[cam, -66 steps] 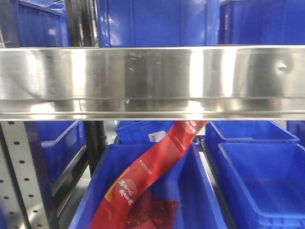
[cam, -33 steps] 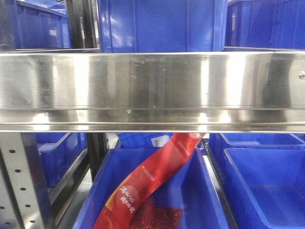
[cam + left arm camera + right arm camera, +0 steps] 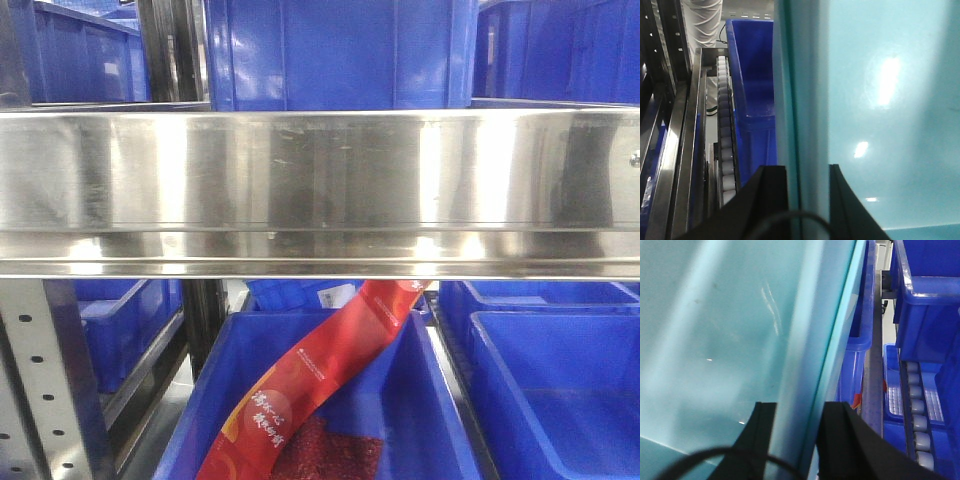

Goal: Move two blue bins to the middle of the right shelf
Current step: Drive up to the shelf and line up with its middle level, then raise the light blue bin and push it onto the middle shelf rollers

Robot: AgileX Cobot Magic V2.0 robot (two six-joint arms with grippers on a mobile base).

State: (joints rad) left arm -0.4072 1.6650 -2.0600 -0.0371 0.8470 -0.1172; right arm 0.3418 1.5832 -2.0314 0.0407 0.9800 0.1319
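Note:
A pale sky-blue bin [image 3: 890, 100] fills the left wrist view, and my left gripper [image 3: 807, 182] is shut on its rim, one black finger on each side of the wall. The right wrist view shows the same pale blue plastic [image 3: 715, 315]. There my right gripper [image 3: 799, 417] is shut on the rim in the same way. Whether one bin or two stacked bins are held cannot be told. In the front view the shelf's broad shiny steel rail [image 3: 320, 190] spans the frame close ahead, with a rivet [image 3: 634, 157] at its right end. The pale bin is out of the front view.
Dark royal-blue bins stand on the tier above the rail [image 3: 340, 55] and below it [image 3: 560, 390]. One lower bin [image 3: 420, 420] holds a red packet strip [image 3: 320, 380]. A perforated upright [image 3: 45, 380] stands lower left. Roller tracks [image 3: 725, 130] [image 3: 917, 410] run beside dark blue bins.
The steel rail sits a little lower and larger in the front view than a second ago, and its rivet has slid to the right edge. Nothing has shifted in the last half second.

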